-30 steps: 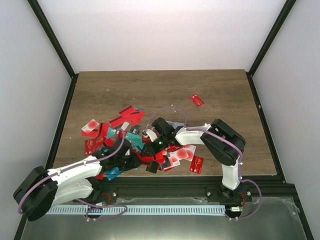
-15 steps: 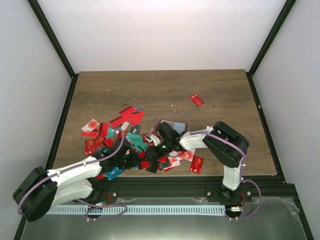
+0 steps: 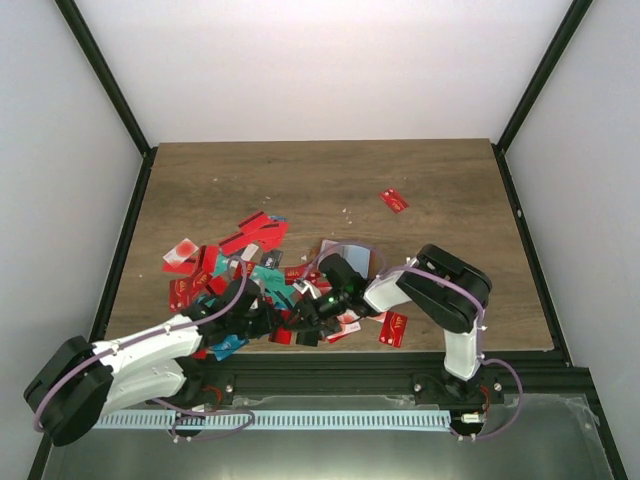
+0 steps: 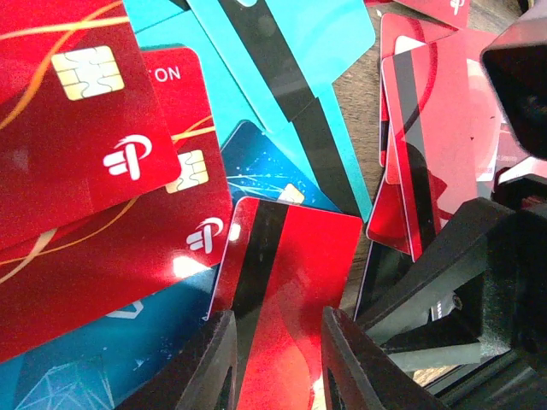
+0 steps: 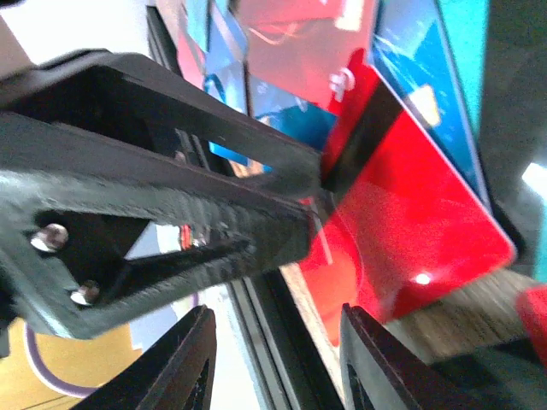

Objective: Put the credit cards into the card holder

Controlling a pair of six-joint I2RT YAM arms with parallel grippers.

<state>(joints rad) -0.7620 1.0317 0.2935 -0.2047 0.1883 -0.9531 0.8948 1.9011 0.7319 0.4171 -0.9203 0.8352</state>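
Many credit cards [image 3: 250, 270], mostly red with some teal and blue, lie in a heap at the front left of the table. My left gripper [image 3: 268, 322] is low at the heap's front edge. Its fingers [image 4: 205, 367] stand partly apart over a red card with a black stripe [image 4: 291, 282], which runs under them. My right gripper [image 3: 303, 325] is open beside it, and that red card's [image 5: 410, 231] corner reaches between its fingers [image 5: 385, 367]. A pale grey-blue flat thing [image 3: 345, 248] behind the right arm may be the card holder; no brown shows.
A lone red card [image 3: 394, 200] lies at the back right and another red card [image 3: 392, 328] at the front right. The table's black front rail [image 3: 330, 365] runs just below both grippers. The left gripper's black body [image 5: 171, 171] fills the left part of the right wrist view.
My right gripper has moved toward the table's front edge. The left gripper has shifted only slightly.
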